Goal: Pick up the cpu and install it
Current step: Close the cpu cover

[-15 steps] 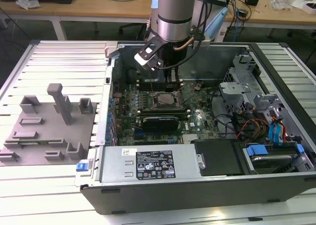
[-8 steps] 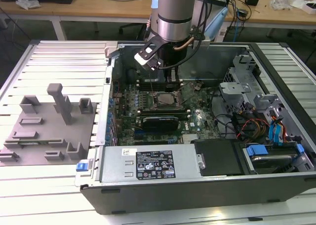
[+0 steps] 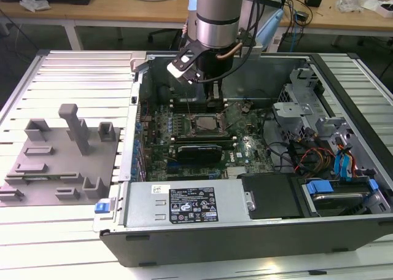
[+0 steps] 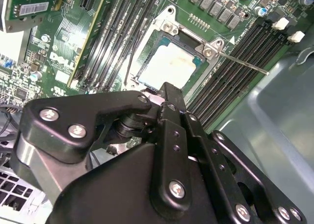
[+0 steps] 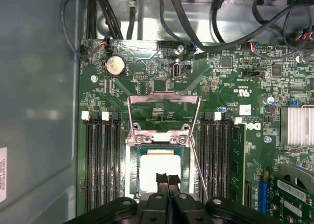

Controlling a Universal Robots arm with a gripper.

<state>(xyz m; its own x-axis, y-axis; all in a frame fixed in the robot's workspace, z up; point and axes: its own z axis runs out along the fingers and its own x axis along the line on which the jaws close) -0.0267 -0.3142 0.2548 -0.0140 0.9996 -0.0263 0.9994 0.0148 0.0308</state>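
The cpu [image 5: 151, 165] lies flat in the open socket [image 5: 133, 170]. Your gripper [image 5: 167, 178] hangs just above it, fingers [image 5: 161, 179] pressed together with nothing between. Keep centred and vertical, so the chip does not tilt.

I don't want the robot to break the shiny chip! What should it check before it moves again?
1. cpu lying flat inside the socket: ok.
2. cpu corners lined up with the socket: cannot tell.
3. Cover frame swung open, off the cpu: ok.
4. Lever unlatched, sticking out sideways: ok.
5. Hand over the cpu's edge, fingertips together, gripping nothing: ok.
6. Hand touching the cpu or just above it: cannot tell.
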